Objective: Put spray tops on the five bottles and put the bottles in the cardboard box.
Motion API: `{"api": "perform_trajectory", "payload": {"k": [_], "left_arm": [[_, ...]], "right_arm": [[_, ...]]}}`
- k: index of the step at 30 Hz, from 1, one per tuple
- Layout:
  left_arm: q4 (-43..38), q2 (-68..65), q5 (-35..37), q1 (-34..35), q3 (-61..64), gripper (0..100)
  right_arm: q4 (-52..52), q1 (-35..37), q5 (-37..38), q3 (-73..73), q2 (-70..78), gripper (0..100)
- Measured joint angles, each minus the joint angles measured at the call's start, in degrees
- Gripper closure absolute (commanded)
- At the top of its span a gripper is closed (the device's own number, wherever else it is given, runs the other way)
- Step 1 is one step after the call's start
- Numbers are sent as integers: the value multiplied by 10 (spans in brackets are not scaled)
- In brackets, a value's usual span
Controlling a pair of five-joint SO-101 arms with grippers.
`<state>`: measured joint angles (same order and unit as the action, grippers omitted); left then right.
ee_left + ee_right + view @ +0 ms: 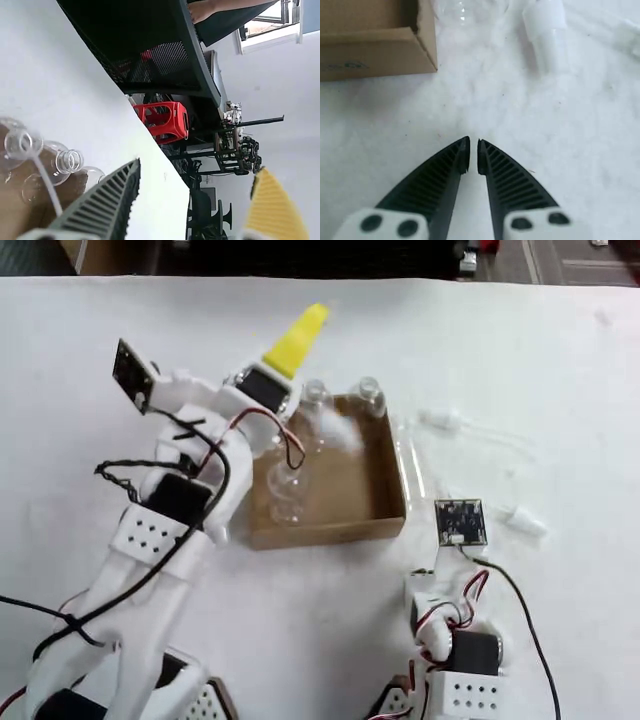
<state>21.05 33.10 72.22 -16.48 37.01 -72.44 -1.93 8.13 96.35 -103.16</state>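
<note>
Bottles (285,490) sit in the cardboard box (330,532) beside the spread left tool (200,170); the right tool (473,150), pressed together, is well apart.

Open, shallow cardboard box (392,480) is resting on the white tabletop (500,360). A clear bottle (285,492) is lying on its side inside the box. A second bottle (316,392) and a third bottle (368,390), both uncapped, are standing upright at the far wall. A white spray top (447,421) and a second spray top (524,521) are lying loose on the tabletop to the right of the box.
</note>
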Motion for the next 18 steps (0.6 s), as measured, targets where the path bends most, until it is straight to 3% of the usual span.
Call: {"api": "perform_trajectory", "payload": {"k": [18], "left_arm": [[0,2,0,20,0,687]], "right_arm": [[0,0,0,0,0,981]]}}
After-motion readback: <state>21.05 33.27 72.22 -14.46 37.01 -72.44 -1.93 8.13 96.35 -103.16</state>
